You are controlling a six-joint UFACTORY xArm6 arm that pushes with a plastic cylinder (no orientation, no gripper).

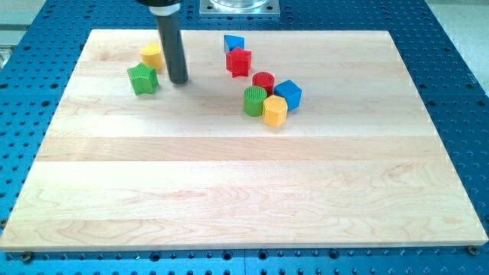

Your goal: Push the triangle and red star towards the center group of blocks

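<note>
The blue triangle (233, 43) lies near the board's top edge, touching the red star (239, 62) just below it. The centre group sits a little lower right: a red cylinder (263, 82), a blue cube (288, 94), a green cylinder (255, 101) and a yellow hexagonal block (275, 110), packed together. My tip (178, 80) stands on the board well to the left of the triangle and star, just right of a green star (143, 79) and a yellow block (152, 55).
The wooden board (244, 191) lies on a blue perforated table (458, 61). A metal mount (239, 7) sits beyond the board's top edge.
</note>
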